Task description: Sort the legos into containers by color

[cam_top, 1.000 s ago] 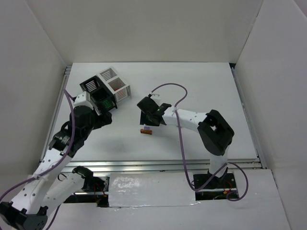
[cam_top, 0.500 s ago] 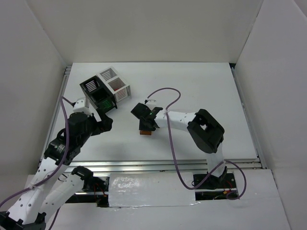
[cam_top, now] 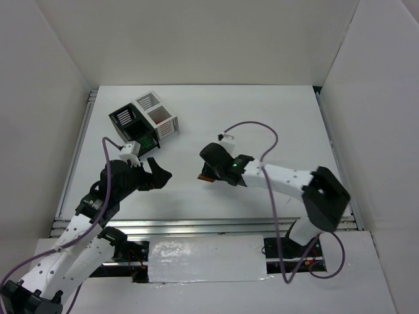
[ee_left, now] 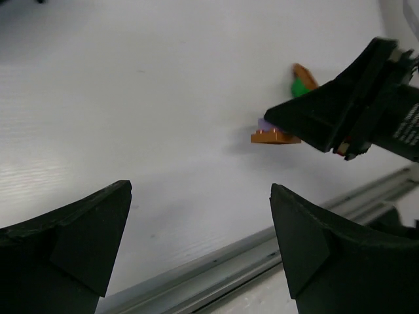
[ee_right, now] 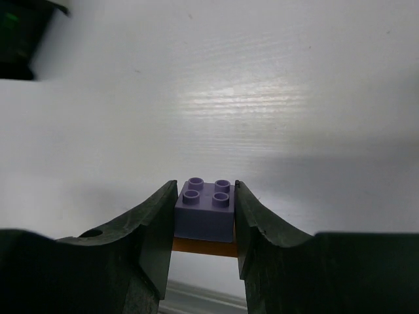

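The step in hand looks like a pickup. The right pincer (ee_right: 205, 219) is clamped on a purple brick (ee_right: 204, 210), jaws pressed to both its sides, and an orange plate (ee_right: 203, 247) sits stuck beneath it. The pair is clear of the counter (ee_right: 262, 98). A green brick (ee_left: 300, 87) and an orange brick (ee_left: 305, 74) lie just behind. The left pincer (ee_left: 200, 203) hangs wide apart, holding nothing. Next, the stack probably needs splitting by colour, then a carry to the black bin (cam_top: 123, 118) or white bin (cam_top: 147, 101), side by side at the far left.
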Robot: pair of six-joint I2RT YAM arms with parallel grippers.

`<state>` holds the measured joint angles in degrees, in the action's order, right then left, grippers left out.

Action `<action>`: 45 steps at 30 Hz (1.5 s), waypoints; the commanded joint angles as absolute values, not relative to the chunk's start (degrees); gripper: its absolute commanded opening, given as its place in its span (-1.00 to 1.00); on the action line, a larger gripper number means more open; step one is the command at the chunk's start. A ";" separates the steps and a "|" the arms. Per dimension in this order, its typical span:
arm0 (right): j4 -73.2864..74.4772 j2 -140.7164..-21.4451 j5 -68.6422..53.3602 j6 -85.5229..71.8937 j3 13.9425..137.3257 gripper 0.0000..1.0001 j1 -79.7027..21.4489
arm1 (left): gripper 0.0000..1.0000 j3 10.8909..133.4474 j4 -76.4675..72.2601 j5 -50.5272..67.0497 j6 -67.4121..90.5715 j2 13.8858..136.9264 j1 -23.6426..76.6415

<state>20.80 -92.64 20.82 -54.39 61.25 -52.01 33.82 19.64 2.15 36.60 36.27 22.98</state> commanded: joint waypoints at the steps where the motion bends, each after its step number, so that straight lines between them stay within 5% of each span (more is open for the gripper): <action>1: 12.14 -79.83 26.62 -60.28 55.74 -1.00 -52.82 | 0.99 26.93 -0.84 18.96 41.28 34.02 23.38; 6: 15.81 -69.36 37.51 -69.25 52.39 -1.00 -57.56 | 0.99 19.70 -30.60 25.57 49.38 34.62 24.08; 13: 23.97 -65.56 50.24 -79.69 54.05 -1.00 -65.55 | 0.99 21.44 -45.06 26.63 50.45 44.89 27.94; 31: 28.31 -65.48 56.52 -85.44 57.92 -1.00 -70.93 | 0.92 27.51 -39.11 18.64 44.39 53.44 36.83; 45: 10.74 -60.21 38.08 -53.65 55.55 -0.95 -68.56 | 0.99 24.61 -48.25 37.52 32.97 52.48 37.27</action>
